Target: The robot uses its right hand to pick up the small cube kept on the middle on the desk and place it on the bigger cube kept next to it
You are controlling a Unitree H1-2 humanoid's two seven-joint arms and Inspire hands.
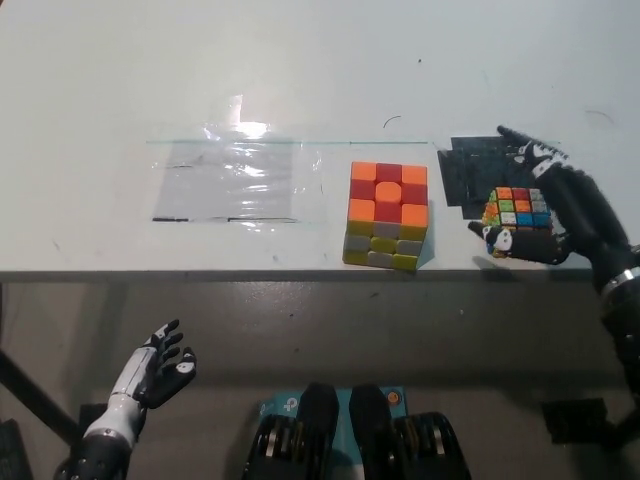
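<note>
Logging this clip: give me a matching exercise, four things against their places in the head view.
Things:
1. small cube
2. bigger cube
3. left robot hand
4. clear plastic sheet

Places:
A. below the desk edge, lower left
B. flat on the desk, left of both cubes
C. between the fingers of the right robot hand
D. middle of the desk, near its front edge

Pairs: 1-C, 2-D, 3-A, 4-B
</note>
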